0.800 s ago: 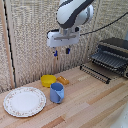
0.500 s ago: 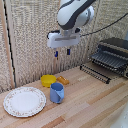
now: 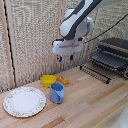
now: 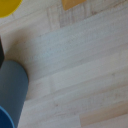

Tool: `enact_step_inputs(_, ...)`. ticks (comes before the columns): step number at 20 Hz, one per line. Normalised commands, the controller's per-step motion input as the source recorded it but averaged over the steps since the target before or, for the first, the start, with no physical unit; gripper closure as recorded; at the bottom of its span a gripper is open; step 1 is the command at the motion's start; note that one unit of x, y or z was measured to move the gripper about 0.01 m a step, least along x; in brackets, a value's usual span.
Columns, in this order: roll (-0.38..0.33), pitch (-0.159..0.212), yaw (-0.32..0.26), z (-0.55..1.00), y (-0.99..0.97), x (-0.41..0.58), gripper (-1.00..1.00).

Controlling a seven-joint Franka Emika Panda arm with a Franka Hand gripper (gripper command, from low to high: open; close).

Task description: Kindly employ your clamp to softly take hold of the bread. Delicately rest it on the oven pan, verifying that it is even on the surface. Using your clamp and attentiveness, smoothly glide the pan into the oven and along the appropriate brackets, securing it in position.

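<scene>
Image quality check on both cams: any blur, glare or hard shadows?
Exterior view: soft and low-res, even light, no glare; faint shadows beside the mug and plate; the clamp is slightly smeared. Wrist view: heavily blurred throughout; the mug and table grain lack sharp edges; the bread is cut off at the frame edge.

The bread is showing orange-brown at mid-frame, beside a bright yellow bowl. A mug is showing blue. At lower left, a cream plate is carrying a speckled rim pattern. The table is showing pale wood grain. The clamp is looking white with blue-tipped dark fingers.
</scene>
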Motion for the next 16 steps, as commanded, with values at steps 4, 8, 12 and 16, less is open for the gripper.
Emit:
enact_step_inputs(4, -0.05, 0.075, 0.134, -0.43, -0.26, 0.298, -1.0)
enact_step_inputs(8, -0.059, 0.123, 0.148, -0.39, -0.36, 0.217, -1.0)
enact_step_inputs(12, -0.066, 0.115, 0.179, -0.34, -0.25, 0.28, -1.0)
enact_step_inputs(16, -0.013, 0.052, 0.239, -0.29, -0.24, 0.316, -1.0)
